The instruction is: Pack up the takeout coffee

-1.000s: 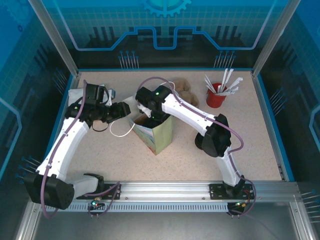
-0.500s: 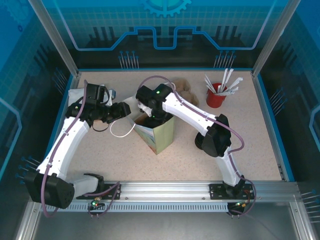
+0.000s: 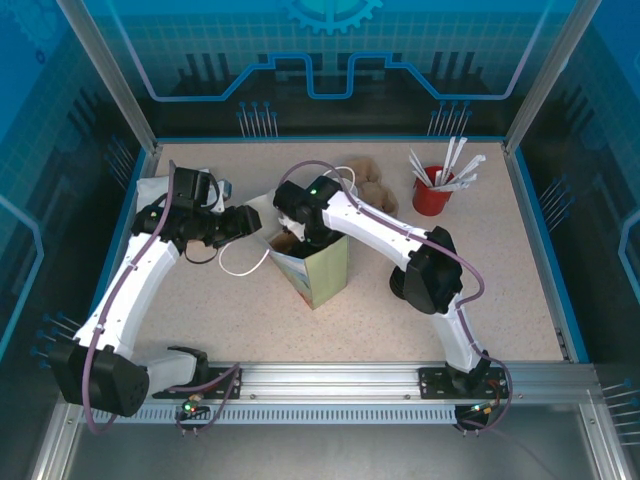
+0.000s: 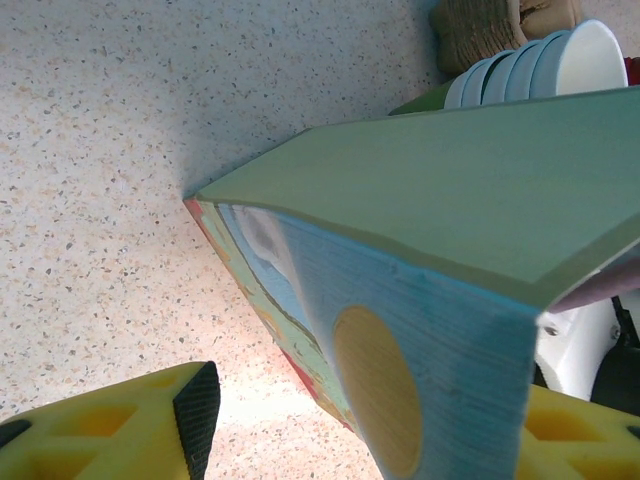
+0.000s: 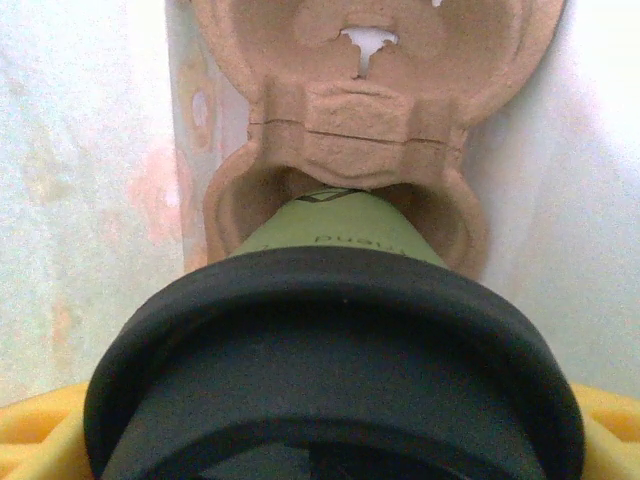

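Note:
The takeout coffee [image 5: 330, 235], an olive-green cup with a black lid [image 5: 330, 330], is held upright by my right gripper [image 5: 325, 445], whose yellow fingers [image 5: 40, 435] show on either side of the lid. The cup's base sits in a pocket of a brown pulp carrier [image 5: 360, 120] at the bottom of the paper bag [image 3: 325, 275]. From above, the right gripper [image 3: 297, 237] reaches down into the bag's mouth. My left gripper [image 3: 250, 222] stands open astride the bag's left wall [image 4: 430, 200], its black pad [image 4: 197, 415] apart from the paper.
A red holder with white straws [image 3: 432, 192] stands at the back right. Brown pulp carriers [image 3: 365, 178] lie behind the bag. A stack of pale cups [image 4: 540, 65] lies on its side beyond the bag. The bag's white handle [image 3: 240, 266] loops onto the table.
My right arm has sunk slightly deeper into the bag's mouth. The left arm and the bag have hardly moved.

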`<state>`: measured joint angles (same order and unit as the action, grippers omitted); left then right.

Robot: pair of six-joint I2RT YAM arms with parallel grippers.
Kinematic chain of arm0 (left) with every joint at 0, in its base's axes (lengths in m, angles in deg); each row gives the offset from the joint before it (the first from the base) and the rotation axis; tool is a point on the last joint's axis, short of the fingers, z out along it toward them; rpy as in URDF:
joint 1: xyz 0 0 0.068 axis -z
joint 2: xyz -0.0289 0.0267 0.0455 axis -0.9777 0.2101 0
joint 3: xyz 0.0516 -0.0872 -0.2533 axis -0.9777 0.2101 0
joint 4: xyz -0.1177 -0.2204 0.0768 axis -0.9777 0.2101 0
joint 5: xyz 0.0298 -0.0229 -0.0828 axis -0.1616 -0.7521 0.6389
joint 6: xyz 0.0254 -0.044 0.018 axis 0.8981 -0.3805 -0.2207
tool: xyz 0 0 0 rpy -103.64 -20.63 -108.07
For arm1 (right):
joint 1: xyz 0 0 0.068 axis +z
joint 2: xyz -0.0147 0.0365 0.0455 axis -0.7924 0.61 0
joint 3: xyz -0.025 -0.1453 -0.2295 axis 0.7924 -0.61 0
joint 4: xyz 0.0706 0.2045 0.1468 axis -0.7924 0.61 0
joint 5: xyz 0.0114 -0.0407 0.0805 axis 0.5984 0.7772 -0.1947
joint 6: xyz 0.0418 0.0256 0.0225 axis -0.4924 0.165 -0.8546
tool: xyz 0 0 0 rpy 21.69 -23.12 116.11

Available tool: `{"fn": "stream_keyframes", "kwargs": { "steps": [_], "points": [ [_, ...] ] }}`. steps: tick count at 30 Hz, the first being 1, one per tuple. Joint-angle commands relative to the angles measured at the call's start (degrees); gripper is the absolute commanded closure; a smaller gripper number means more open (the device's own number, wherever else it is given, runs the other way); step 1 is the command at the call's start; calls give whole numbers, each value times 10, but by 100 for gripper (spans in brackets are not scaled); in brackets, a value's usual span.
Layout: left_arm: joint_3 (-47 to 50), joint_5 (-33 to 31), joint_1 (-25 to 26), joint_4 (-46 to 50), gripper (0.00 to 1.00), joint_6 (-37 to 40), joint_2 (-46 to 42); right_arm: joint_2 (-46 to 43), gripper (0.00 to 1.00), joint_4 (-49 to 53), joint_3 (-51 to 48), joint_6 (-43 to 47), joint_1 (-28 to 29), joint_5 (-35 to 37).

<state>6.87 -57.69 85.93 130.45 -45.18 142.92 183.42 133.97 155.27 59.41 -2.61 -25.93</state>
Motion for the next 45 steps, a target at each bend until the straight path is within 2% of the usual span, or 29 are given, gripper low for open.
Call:
{"fn": "stream_keyframes", "kwargs": {
  "steps": [1, 20, 45],
  "points": [
    [-6, -10, 2, 15, 39, 8, 2, 9, 22, -13, -17, 6, -10, -4],
    [-10, -3, 2, 13, 36, 7, 8, 22, 22, -60, -112, 27, -8, 11],
    [-23, 2, 2, 18, 35, 12, 12, 13, 21, -72, -112, 34, -9, 8]
  ]
}}
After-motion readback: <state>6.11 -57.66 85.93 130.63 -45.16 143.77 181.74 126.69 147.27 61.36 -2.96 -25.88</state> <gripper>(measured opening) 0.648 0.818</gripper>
